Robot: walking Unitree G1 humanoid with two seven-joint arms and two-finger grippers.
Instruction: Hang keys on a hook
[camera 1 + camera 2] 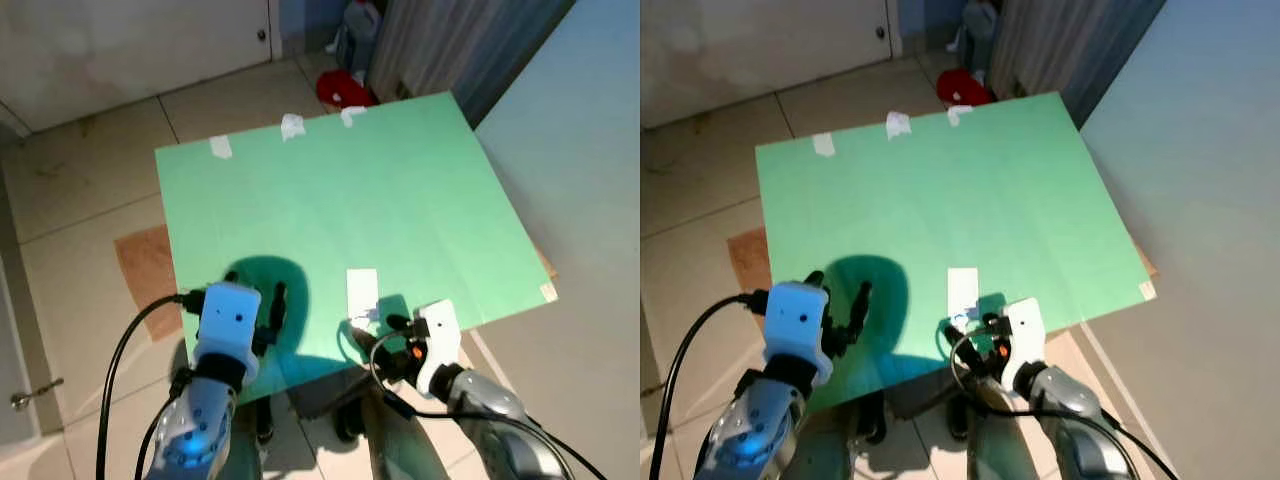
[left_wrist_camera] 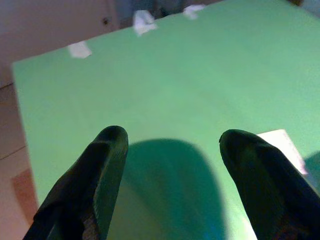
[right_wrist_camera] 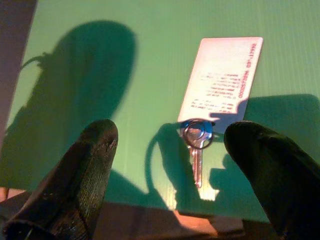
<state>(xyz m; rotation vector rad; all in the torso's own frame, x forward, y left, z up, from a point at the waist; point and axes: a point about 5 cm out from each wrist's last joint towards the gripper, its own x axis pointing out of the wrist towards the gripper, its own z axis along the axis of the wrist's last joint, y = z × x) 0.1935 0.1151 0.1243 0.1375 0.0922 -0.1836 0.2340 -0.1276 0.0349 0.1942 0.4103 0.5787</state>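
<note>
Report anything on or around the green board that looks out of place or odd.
The key with its white card lies right at the green board's near edge, close to slipping off. No hook can be made out on the board. The right gripper hovers open over the key; the left gripper is open over bare board.

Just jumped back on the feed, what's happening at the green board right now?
The robot stands at the near edge of the green board. The key, on a ring with a white card, lies flat near that edge, not picked up yet. The right gripper hovers open over it, one finger on each side. The left gripper is also open, holding nothing, above bare board.
</note>
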